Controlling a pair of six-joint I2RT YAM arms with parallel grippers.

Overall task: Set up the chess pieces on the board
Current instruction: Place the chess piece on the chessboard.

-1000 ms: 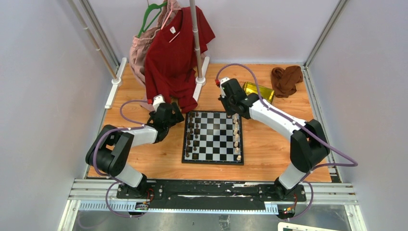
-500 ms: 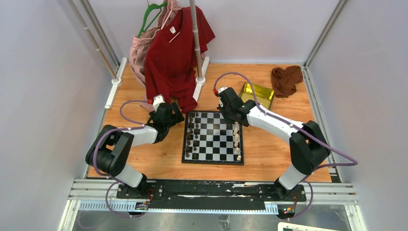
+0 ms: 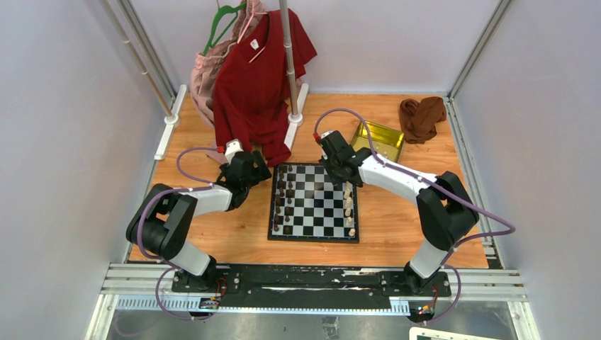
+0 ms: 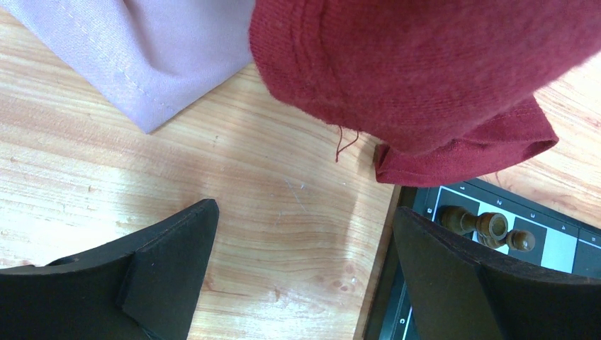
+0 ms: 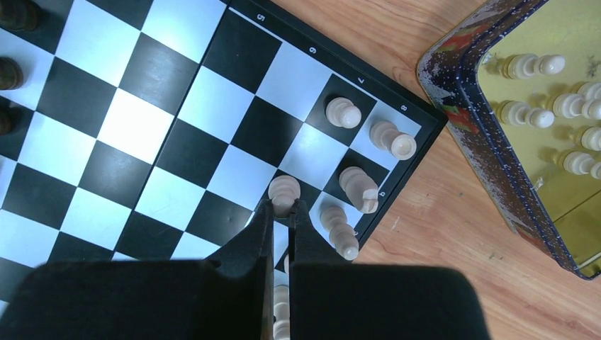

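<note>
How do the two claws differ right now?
The left claw is spread wide open; the right claw is pinched shut. The left claw holds nothing, while the right claw grips a cream chess piece. The left claw hangs over bare wooden table beside the board; the right claw is over the board itself. Both are black.
</note>
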